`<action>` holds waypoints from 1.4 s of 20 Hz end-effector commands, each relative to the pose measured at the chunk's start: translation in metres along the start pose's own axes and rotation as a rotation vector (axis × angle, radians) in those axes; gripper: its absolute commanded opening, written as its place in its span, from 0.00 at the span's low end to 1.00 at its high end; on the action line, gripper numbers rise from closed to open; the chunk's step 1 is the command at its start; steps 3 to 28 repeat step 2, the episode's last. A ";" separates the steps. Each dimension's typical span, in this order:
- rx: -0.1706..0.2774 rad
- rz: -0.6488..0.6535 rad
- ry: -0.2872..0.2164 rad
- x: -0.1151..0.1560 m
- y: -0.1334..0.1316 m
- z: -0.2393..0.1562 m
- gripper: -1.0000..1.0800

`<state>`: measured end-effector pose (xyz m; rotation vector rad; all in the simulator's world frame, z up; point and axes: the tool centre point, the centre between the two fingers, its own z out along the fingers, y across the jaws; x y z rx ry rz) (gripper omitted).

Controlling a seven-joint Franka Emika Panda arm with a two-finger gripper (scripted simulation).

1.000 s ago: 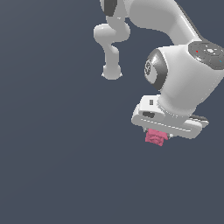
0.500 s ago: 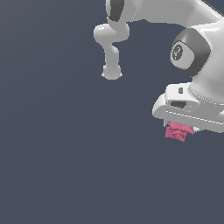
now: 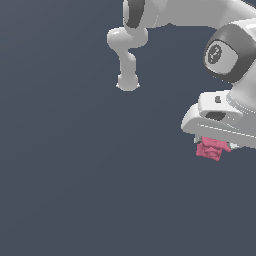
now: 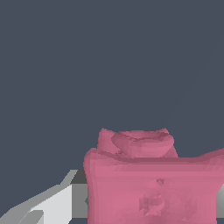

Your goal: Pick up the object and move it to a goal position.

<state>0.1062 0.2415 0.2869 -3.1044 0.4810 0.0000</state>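
The object [image 3: 212, 149] is a small pink-red lumpy block. In the exterior view it hangs just under the white hand of my arm, at the exterior view's right, raised off the dark grey floor. My gripper [image 3: 214, 146] is shut on it; the fingers are mostly hidden behind the hand and the block. In the wrist view the object [image 4: 153, 179] fills the near part of the picture, with one light grey finger [image 4: 52, 203] showing beside it.
The white arm's base post [image 3: 127, 65] stands at the back, middle of the exterior view. The plain dark grey floor [image 3: 75, 175] spreads around, with no other object showing on it.
The hand with the pink-red block in it has moved toward the exterior view's right and slightly up. The grip on the block is unchanged.
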 end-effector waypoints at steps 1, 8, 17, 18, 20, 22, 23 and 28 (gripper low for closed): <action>0.000 0.000 0.000 0.000 0.000 0.000 0.00; 0.000 0.000 0.000 0.000 0.000 0.000 0.00; 0.000 0.000 0.000 0.000 0.000 0.000 0.00; 0.000 0.000 0.000 0.000 0.000 0.000 0.00; 0.000 0.000 0.000 0.000 0.000 0.000 0.00; 0.000 0.000 0.000 0.000 0.000 0.000 0.00; 0.000 0.000 0.000 0.000 0.000 0.000 0.00; 0.000 0.000 0.000 0.000 0.000 0.000 0.00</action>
